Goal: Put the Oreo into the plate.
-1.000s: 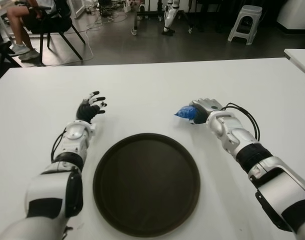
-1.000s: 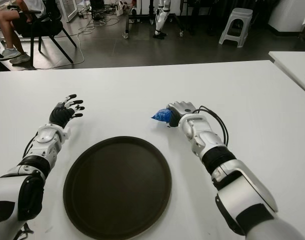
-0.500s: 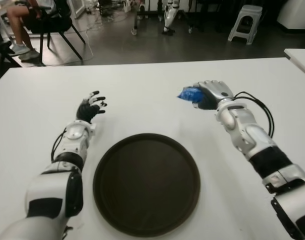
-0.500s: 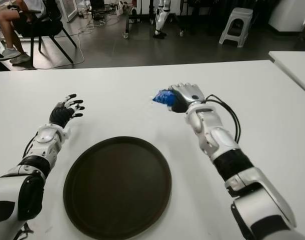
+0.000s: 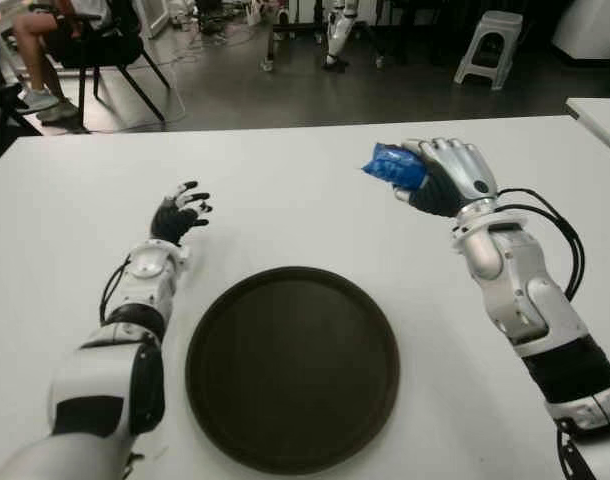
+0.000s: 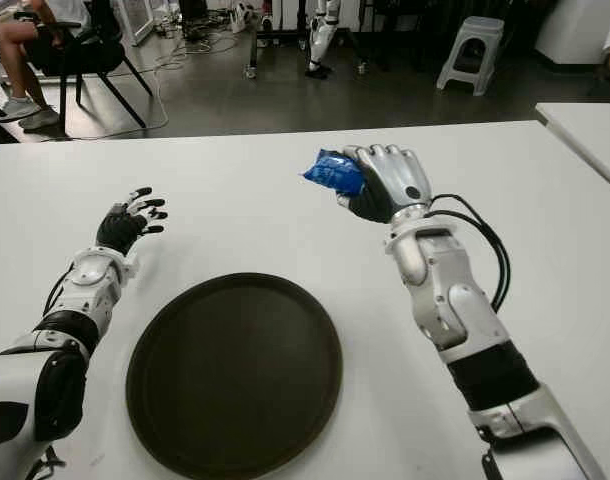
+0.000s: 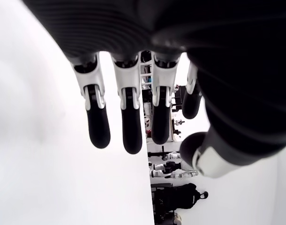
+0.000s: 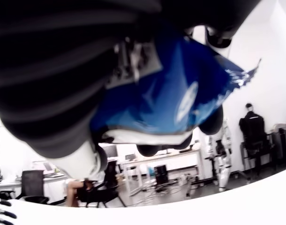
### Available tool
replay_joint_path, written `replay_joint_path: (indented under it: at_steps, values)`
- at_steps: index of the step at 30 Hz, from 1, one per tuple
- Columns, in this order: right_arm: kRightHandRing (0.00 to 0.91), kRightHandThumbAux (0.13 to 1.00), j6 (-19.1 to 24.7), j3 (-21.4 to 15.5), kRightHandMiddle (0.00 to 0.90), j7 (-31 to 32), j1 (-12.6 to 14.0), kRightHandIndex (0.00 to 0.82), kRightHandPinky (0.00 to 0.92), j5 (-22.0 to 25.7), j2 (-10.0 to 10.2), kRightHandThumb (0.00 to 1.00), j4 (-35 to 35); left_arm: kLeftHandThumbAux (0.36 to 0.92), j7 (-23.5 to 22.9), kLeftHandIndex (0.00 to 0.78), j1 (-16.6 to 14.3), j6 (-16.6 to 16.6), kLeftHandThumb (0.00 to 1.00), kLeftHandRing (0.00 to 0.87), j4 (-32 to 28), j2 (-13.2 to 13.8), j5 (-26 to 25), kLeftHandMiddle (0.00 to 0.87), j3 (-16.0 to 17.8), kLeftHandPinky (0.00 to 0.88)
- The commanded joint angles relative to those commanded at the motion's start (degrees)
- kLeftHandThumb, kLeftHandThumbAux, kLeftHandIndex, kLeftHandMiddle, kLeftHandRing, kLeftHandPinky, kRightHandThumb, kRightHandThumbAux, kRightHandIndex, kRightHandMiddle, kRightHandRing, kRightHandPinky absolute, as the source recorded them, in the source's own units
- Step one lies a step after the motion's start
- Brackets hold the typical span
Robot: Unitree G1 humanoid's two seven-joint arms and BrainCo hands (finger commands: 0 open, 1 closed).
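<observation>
A white table [image 5: 285, 190] fills the eye views, and a large round dark plate [image 5: 293, 366] is set on it near the robot, with nothing in it. The right hand [image 5: 447, 176] is raised above the table beyond the plate and to its right, and the blue Oreo packet [image 5: 389, 166] is gripped in its curled fingers, one end of the wrapper jutting out toward the robot's left. The left hand [image 5: 179, 212] shows to the left of the plate, its fingers spread and nothing held.

The packet is judged to be light and soft, a crinkly foil wrapper that gives under pressure, with brittle biscuits inside; a moderate grip around its middle is thought best, since the film could slip and a hard squeeze could crack the contents.

Only in the right wrist view is the wrapper [image 8: 180, 93] seen pressed between the fingers and the palm, with its crimped end free. Only from the eye views can its place relative to the plate be read: clear of the rim, not yet over it.
</observation>
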Motion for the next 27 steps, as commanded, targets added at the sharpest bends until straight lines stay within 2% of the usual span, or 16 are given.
replay_joint_path:
  at_steps: [12, 16, 18, 20, 21, 22, 25, 27]
  values:
    - [0.654, 0.724, -2.2, -1.2, 0.668, -0.5, 0.5, 0.428, 0.615, 0.7, 0.5, 0.693, -0.1, 0.671, -1.2, 0.161, 0.0, 0.0, 0.161, 0.279, 0.1, 0.2, -0.1, 0.252, 0.1, 0.32]
    - [0.656, 0.724, -2.5, -0.7, 0.671, -0.2, 0.3, 0.428, 0.617, 0.9, 1.3, 0.692, 0.6, 0.677, -1.2, 0.158, 0.0, 0.0, 0.154, 0.275, 0.1, 0.2, -0.1, 0.25, 0.1, 0.314]
    - [0.656, 0.724, -2.3, 0.9, 0.671, -0.6, -0.2, 0.428, 0.618, 0.2, 2.9, 0.692, 1.9, 0.679, -1.2, 0.16, 0.0, 0.1, 0.153, 0.275, 0.1, 0.2, -0.1, 0.252, 0.1, 0.313]
    - [0.658, 0.724, -3.0, 5.3, 0.672, -2.1, -0.5, 0.428, 0.621, -1.3, 7.0, 0.692, 5.5, 0.679, -1.1, 0.163, 0.0, 0.1, 0.152, 0.276, 0.1, 0.2, -0.1, 0.256, 0.1, 0.312]
    - [0.66, 0.724, -3.2, 6.4, 0.672, -2.5, -0.6, 0.428, 0.626, -1.6, 8.0, 0.692, 6.5, 0.678, -1.0, 0.166, 0.0, 0.2, 0.15, 0.277, 0.1, 0.2, -0.1, 0.258, 0.1, 0.312]
    - [0.662, 0.724, -3.3, 7.0, 0.673, -2.8, -0.6, 0.428, 0.629, -1.7, 8.5, 0.692, 7.1, 0.678, -1.0, 0.168, 0.0, 0.2, 0.149, 0.277, 0.1, 0.2, -0.1, 0.26, 0.1, 0.312]
    - [0.665, 0.724, -5.5, 10.7, 0.674, -1.4, 1.8, 0.429, 0.635, -1.7, 9.2, 0.692, 5.9, 0.675, -0.9, 0.171, 0.0, 0.2, 0.146, 0.278, 0.1, 0.2, -0.1, 0.261, 0.1, 0.312]
    - [0.67, 0.724, -7.2, 13.0, 0.678, 0.0, 2.5, 0.429, 0.636, -1.5, 9.4, 0.693, 5.6, 0.668, -0.9, 0.168, 0.0, 0.3, 0.144, 0.278, 0.1, 0.2, -0.1, 0.257, 0.1, 0.312]
